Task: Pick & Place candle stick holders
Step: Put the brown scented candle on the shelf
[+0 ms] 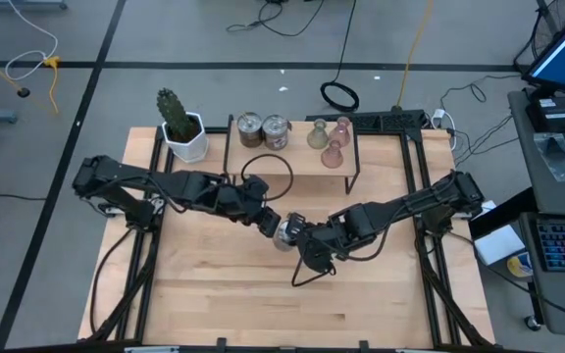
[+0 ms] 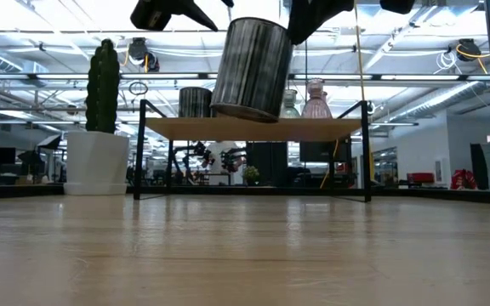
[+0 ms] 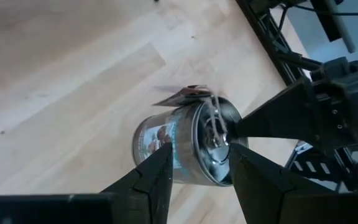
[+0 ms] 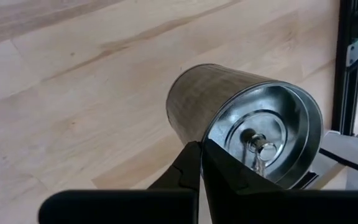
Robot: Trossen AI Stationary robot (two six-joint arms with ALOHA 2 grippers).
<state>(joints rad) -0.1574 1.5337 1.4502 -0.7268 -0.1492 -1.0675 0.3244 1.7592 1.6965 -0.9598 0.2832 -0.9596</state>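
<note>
Bright overhead lights; low view foreground blurry.

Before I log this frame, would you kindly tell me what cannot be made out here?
- Low view: both arms are cut off by the top edge above the lifted silver cup.
- High view: that cup is mostly hidden between the left end effector and right end effector.
- Low view: olive-green holder is partly hidden behind the cup.

My two dark jointed arms, left arm (image 1: 165, 186), right arm (image 1: 405, 208), matte black wedge-shaped fingers (image 3: 148, 180), black cable (image 1: 312, 277) looped under my right arm.
</note>
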